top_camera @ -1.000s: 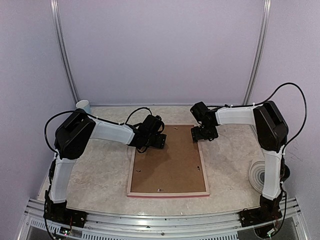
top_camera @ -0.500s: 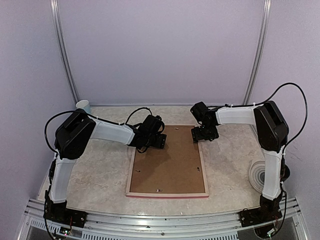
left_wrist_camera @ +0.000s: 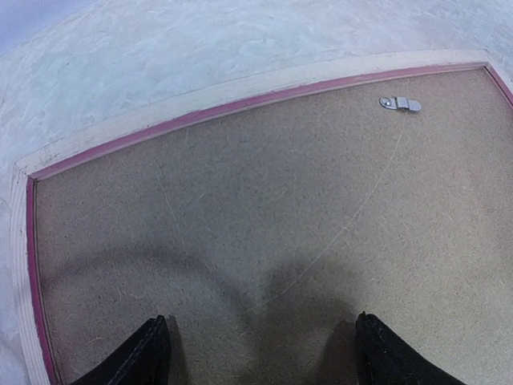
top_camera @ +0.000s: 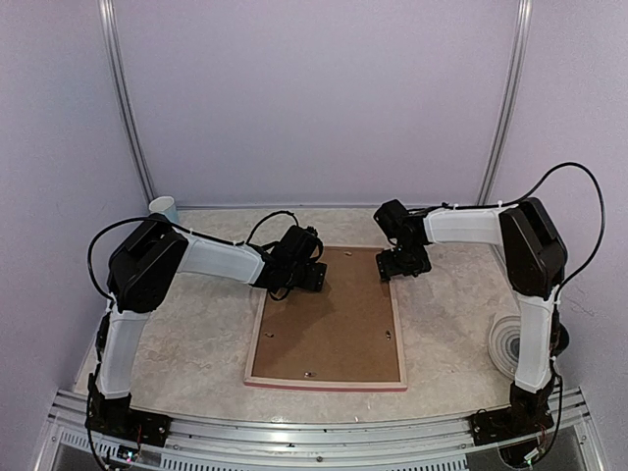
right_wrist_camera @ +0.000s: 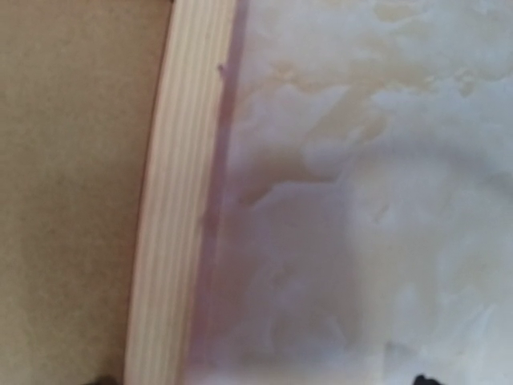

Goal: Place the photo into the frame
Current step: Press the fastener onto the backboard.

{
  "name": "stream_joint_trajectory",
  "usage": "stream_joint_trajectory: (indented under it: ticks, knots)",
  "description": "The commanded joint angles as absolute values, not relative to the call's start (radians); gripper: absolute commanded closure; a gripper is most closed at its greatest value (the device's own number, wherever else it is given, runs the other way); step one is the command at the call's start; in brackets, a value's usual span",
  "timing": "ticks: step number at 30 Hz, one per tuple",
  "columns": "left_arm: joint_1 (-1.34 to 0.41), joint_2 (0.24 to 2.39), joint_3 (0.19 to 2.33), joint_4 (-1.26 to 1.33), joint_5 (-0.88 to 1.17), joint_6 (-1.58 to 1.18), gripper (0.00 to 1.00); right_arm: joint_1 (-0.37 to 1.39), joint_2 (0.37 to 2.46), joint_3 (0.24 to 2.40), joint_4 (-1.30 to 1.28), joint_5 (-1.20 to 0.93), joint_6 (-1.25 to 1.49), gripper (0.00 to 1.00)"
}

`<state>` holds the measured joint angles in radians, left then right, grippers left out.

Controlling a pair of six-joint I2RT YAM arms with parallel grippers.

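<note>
Brown fibreboard backing panel (top_camera: 329,319) fills the large rectangular picture frame (top_camera: 327,380), whose pale wood rails and pink edge lie face down on the marbled beige table (top_camera: 196,334). The paper photo shows in no view. It may lie under the panel, but that cannot be told. The left wrist view shows one small silver metal turn-clip (left_wrist_camera: 400,103) lying on the panel near the frame's rail, and I cannot tell whether it locks the panel. By my judgement the task is late: the panel is seated, and what is left is to secure the clips and perhaps turn the frame face up.

Both arms reach in from the sides to the frame's far end. The left gripper (top_camera: 312,278) hangs over the far left corner, its black fingers (left_wrist_camera: 143,359) spread wide just above the panel, pinching nothing. The right gripper (top_camera: 400,263) sits over the far right corner. Its wrist view shows only two dark tips at the bottom edge, well apart, with the wood rail (right_wrist_camera: 180,200) between them and nothing held.
</note>
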<state>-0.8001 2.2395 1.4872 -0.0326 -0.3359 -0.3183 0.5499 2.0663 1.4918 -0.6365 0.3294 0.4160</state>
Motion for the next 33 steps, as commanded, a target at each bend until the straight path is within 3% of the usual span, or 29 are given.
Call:
stream_joint_trajectory:
  ticks: [1,12,24,33]
  knots:
    - [-0.791,2.31,1.452,-0.127,-0.293,-0.344,0.23,0.562,2.022,1.483,-0.723,0.276,0.382,0.16]
    - [-0.792,2.307,1.448,-0.125,-0.293,-0.345,0.22,0.56,1.894,1.479,-0.678,0.193,0.344,0.09]
    - [-0.787,2.302,1.439,-0.115,-0.277,-0.347,0.21,0.688,1.673,1.174,-0.641,0.036,0.291,0.08]
    - [-0.785,2.299,1.432,-0.106,-0.267,-0.347,0.21,0.74,1.59,1.086,-0.69,0.101,0.358,0.08]
